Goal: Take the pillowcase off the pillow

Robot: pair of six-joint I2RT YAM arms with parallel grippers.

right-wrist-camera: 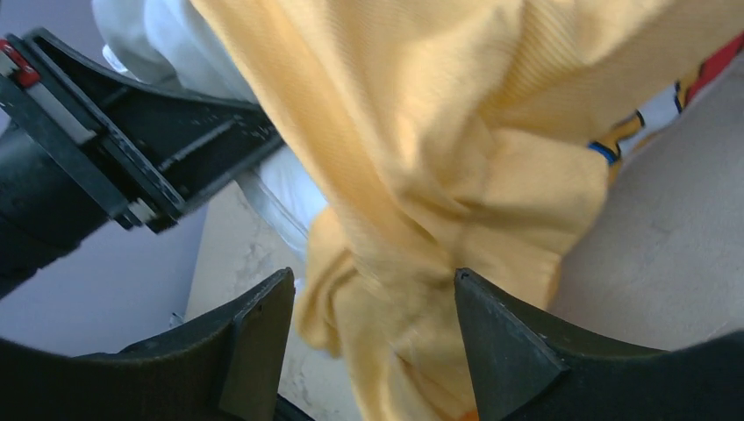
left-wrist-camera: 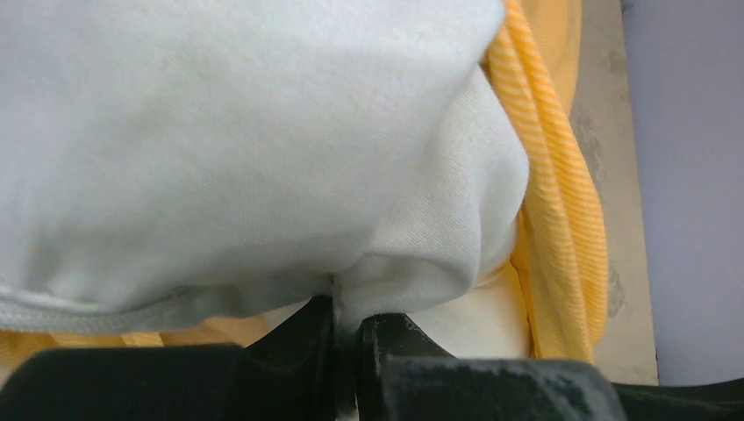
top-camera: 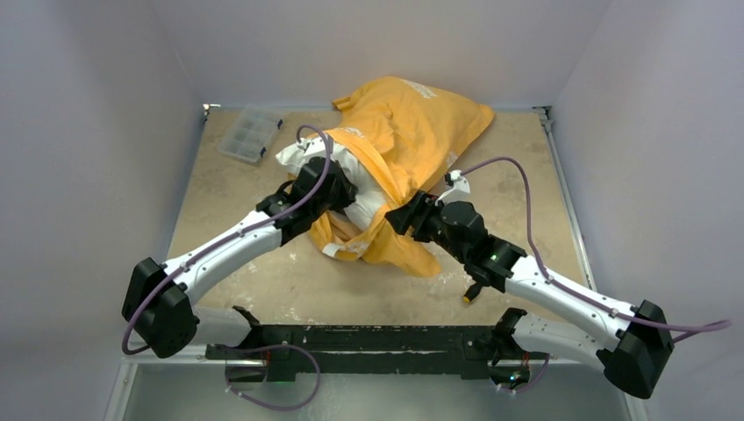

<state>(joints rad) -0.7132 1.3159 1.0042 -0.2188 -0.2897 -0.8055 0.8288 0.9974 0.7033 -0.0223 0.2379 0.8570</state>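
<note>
1. The left gripper (left-wrist-camera: pixel 346 320) sits left of the middle of the table (top-camera: pixel 263 281). Its jaws are pinched tight on a fold of the white pillow (left-wrist-camera: pixel 219 132). This looks like the anchor for the step, so that pinch should stay firm and low while the cover is drawn away from it.
2. One white end of the pillow is bared near the table's middle. The rest appears to be inside the pillowcase (top-camera: pixel 412 132), which heaps toward the far edge.
3. The bunched open end of the pillowcase trails toward the near edge between the two arms. That loose cloth is probably the best place to grip.
4. The right gripper (right-wrist-camera: pixel 373 303) is just right of the middle. Its jaws stand wide apart, straddling a bunched orange fold without clamping it.
5. It should bite deep into orange cloth only, with no white cloth caught.
6. A slow pull toward the far-right corner, opposite the anchor, seems wise, since a shallow bite could slip.
</note>
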